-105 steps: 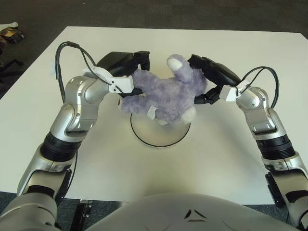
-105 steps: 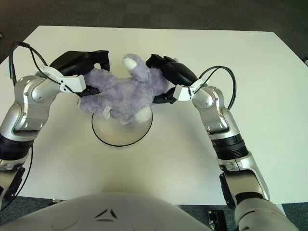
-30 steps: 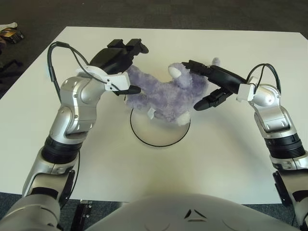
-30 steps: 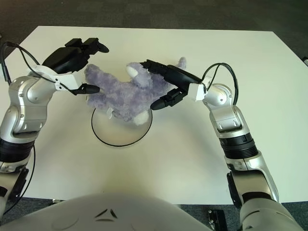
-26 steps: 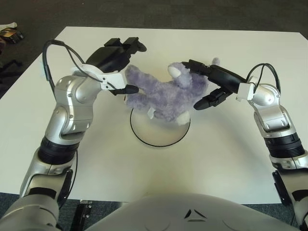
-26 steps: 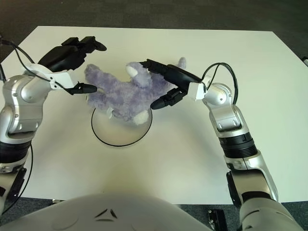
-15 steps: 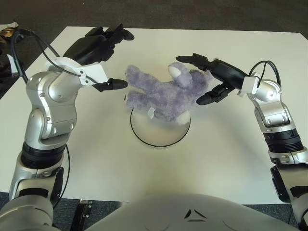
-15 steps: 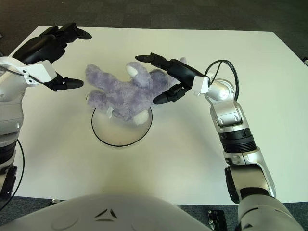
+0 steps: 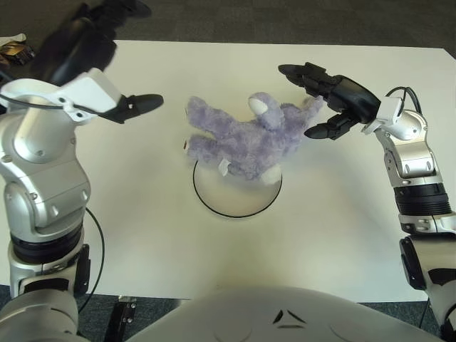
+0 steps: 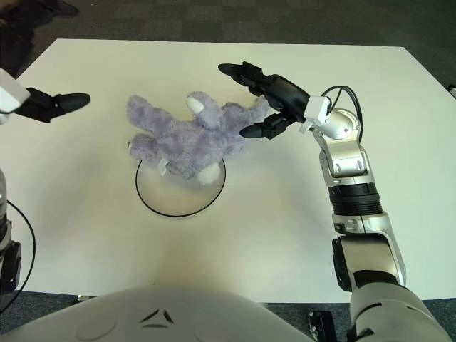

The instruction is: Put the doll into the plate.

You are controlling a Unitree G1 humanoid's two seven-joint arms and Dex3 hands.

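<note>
The purple plush doll [image 9: 246, 137] lies across the back rim of the white plate [image 9: 231, 200], its front part resting on the plate and its limbs hanging over onto the table. My left hand [image 9: 107, 60] is open, raised well to the left of the doll and apart from it. My right hand [image 9: 329, 100] is open with fingers spread, just right of the doll's far limb and not holding it.
The white table [image 9: 342, 228] carries only the plate and doll. Its far edge borders dark carpet. A small object [image 9: 14, 50] lies on the floor at the far left.
Both hands let go of the doll and drew away: the left hand swung up and left, the right hand moved up. The doll settled on the plate's back rim.
</note>
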